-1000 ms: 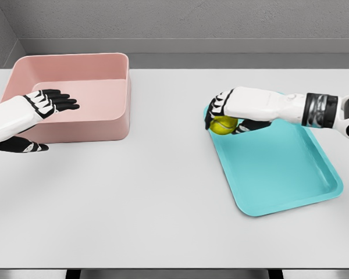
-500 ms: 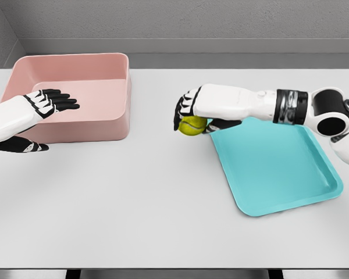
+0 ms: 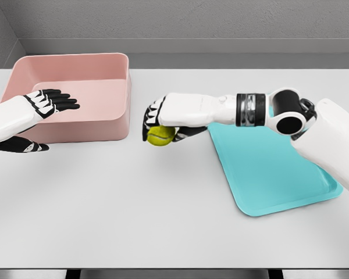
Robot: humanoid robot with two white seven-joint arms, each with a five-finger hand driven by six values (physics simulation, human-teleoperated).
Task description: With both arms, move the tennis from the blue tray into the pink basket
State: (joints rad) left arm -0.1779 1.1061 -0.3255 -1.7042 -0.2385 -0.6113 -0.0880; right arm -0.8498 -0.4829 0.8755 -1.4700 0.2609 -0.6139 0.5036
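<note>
head view: the right hand (image 3: 158, 119) is gripping a yellow-green tennis ball (image 3: 160, 135) from above, its black-tipped fingers (image 3: 150, 118) curling down over the ball's top and its thumb tucking in on the tray side. the ball is hanging above the bare white table (image 3: 163, 221), between the blue tray (image 3: 279, 174) and the pink basket (image 3: 75, 75), just beside the basket's right wall and clear of the tray's rim. being round, the ball is showing no long axis; a pale curved seam is running across its fuzzy-looking face. the right arm, glossy white with a banded black-and-silver wrist, is stretching leftward across the tray's far corner. the tray is lying flat, a shallow smooth turquoise rectangle with rounded corners and a low raised lip, its long side angling from the upper left down to the lower right. the basket is sitting at the far left of the table, a deep, matte, thin-walled pink box with rounded corners and an open top. the left hand (image 3: 43, 104) is hovering over the basket's near wall, palm turned inward, fingers straight and spread and thumb held apart below, holding nothing.
</note>
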